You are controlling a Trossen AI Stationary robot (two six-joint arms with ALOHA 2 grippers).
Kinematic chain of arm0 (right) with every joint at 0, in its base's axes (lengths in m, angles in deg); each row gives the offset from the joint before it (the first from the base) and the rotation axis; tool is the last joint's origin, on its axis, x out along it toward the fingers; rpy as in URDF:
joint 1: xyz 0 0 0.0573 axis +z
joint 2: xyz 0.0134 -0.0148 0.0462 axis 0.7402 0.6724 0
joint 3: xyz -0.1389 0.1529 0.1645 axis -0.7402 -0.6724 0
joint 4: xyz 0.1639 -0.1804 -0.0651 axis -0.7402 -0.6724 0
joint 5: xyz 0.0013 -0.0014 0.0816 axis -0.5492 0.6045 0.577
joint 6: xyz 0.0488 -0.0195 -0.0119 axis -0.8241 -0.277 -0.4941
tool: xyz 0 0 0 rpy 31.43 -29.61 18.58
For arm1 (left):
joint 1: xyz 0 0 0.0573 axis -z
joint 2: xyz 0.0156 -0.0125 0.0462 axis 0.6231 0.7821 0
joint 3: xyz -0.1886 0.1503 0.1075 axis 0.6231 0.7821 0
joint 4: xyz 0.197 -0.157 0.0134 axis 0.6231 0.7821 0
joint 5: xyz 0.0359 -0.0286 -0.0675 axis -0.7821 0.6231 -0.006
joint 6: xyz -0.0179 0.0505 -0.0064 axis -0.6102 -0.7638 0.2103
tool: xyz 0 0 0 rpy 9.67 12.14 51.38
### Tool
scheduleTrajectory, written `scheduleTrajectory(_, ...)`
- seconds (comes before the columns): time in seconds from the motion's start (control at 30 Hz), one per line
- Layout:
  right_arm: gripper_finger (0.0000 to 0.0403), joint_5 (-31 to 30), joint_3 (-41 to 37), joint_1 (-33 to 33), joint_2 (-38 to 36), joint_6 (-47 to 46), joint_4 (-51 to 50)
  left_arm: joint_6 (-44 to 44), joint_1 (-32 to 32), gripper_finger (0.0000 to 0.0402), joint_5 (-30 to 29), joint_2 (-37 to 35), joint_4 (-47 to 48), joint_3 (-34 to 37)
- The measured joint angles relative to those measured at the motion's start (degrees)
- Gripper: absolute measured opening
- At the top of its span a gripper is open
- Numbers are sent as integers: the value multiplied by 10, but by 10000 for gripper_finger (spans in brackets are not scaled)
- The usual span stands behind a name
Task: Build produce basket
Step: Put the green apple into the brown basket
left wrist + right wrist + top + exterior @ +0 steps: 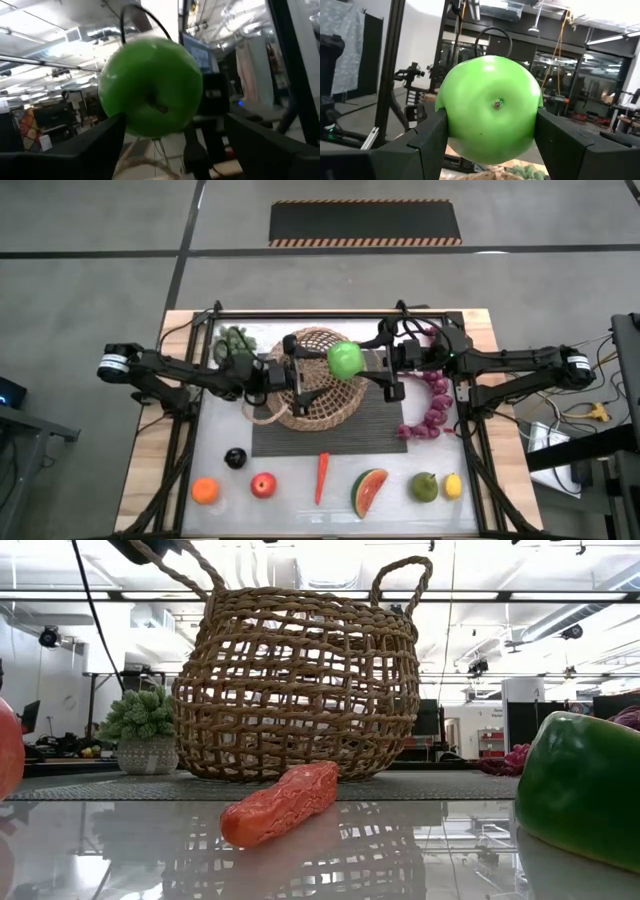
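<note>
Gripping a glossy green apple (345, 359) above the tan wicker basket (318, 390), the right gripper (490, 130) clamps its fingers on the fruit's sides, while the left gripper (296, 376), fingers spread apart, holds just beside it over the basket. Along the tabletop's (300, 510) near edge lie an orange (205, 491), plum (235, 458), red apple (263, 485), carrot (321, 477), watermelon slice (369, 492), pear (424, 487) and lemon (453, 485). Purple onions (432, 405) trail at right. Beyond, bright ceiling lights fill a workshop.

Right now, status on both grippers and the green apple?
Right gripper shut on green apple, over the basket. Left gripper open at the basket's left side, facing the apple, holding nothing. Nothing blocks the drop.
</note>
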Motion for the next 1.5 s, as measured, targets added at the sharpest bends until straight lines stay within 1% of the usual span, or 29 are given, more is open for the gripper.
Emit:
scheduleTrajectory(0.1,245,0,0,0,2,1,4,3,0,321,-3,0,-1,0)
scheduleTrajectory(0.23,245,-4,0,0,4,1,4,2,0,321,-39,0,-12,0)
scheduleTrajectory(0.67,245,2,0,0,18,0,10,-16,-4,319,-42,6,-25,-20)
scheduleTrajectory(0.77,245,2,0,0,18,0,8,-18,-4,308,-31,6,-26,-19)
scheduleTrajectory(0.97,250,2,0,0,18,0,6,-18,-4,268,-29,6,-26,-19)
scheduleTrajectory(1.1,275,3,0,0,19,-10,3,-18,-4,257,-28,6,-29,-16)
scheduleTrajectory(1.27,330,3,0,0,18,-17,-25,-18,-4,254,-24,6,-27,-13)
scheduleTrajectory(1.37,357,3,-1,-2,14,-34,-55,-16,-4,253,-24,6,-14,-12)
scheduleTrajectory(1.5,367,-2,-2,-5,-6,-45,-90,-11,-4,252,-28,6,24,-12)
